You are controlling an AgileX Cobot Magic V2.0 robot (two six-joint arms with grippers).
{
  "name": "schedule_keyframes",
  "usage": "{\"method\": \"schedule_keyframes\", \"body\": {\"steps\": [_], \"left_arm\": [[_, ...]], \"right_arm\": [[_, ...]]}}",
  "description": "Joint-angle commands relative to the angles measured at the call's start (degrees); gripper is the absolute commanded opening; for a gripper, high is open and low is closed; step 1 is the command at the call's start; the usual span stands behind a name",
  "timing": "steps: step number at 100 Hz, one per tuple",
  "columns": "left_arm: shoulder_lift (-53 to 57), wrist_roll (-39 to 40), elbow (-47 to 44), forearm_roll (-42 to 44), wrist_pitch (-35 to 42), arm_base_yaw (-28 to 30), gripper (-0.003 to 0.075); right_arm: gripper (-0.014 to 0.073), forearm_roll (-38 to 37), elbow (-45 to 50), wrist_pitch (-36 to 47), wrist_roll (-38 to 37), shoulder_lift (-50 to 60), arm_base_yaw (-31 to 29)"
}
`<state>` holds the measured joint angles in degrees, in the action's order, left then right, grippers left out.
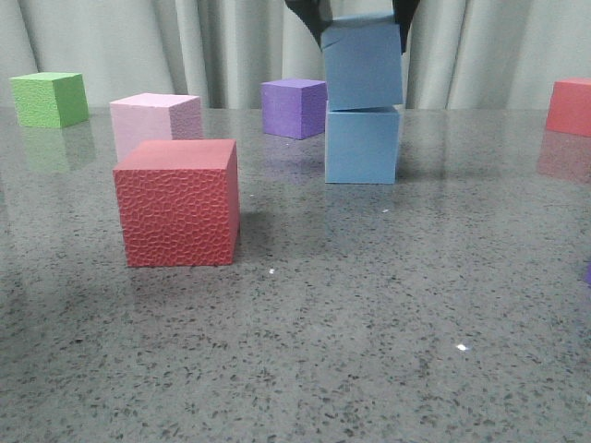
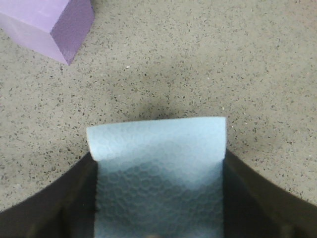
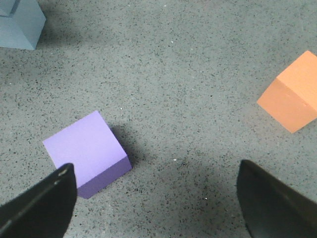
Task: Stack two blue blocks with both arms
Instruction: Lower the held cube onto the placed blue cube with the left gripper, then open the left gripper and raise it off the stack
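The left gripper (image 1: 362, 28) comes down from above and holds the top blue block (image 1: 364, 65) tight between its two black fingers (image 2: 49, 208). It squeezes the block by its sides, so the bottom face is free to sit on something. That block rests right on the bottom blue block (image 1: 362, 145), which stands on the gray table (image 1: 369, 323) near the back, just beside a purple cube (image 1: 294, 107). The top block looks a bit tilted and turned, so the edges do not line up all the way. I think the stack is almost done, and the claw needs to let go gently so the top block does not slide off. The right gripper (image 3: 156, 198) has its fingers spread wide apart and holds nothing. It hangs over the table above another purple cube (image 3: 86, 151), with an orange cube (image 3: 292, 94) well apart, so it stays out of the way of the stack.
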<state>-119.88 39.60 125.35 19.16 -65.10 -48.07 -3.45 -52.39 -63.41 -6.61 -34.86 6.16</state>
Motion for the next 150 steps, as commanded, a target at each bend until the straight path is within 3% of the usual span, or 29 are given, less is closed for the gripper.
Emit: {"method": "schedule_keyframes", "body": {"steps": [1, 105, 134, 150], "left_arm": [[3.5, 0.5, 1.8, 0.7, 2.3, -0.6, 0.0209], [3.5, 0.5, 1.8, 1.3, 1.7, -0.6, 0.0216], [3.5, 0.5, 1.8, 1.3, 2.3, -0.6, 0.0403], [3.5, 0.5, 1.8, 1.3, 2.4, -0.6, 0.0452]], "right_arm": [[0.0647, -0.5, -1.3, 3.1, 0.3, -0.1, -0.5], [0.0647, -0.5, -1.3, 3.1, 0.3, -0.1, -0.5], [0.0647, -0.5, -1.3, 3.1, 0.3, -0.1, -0.5], [0.0647, -0.5, -1.3, 3.1, 0.3, -0.1, -0.5]]}}
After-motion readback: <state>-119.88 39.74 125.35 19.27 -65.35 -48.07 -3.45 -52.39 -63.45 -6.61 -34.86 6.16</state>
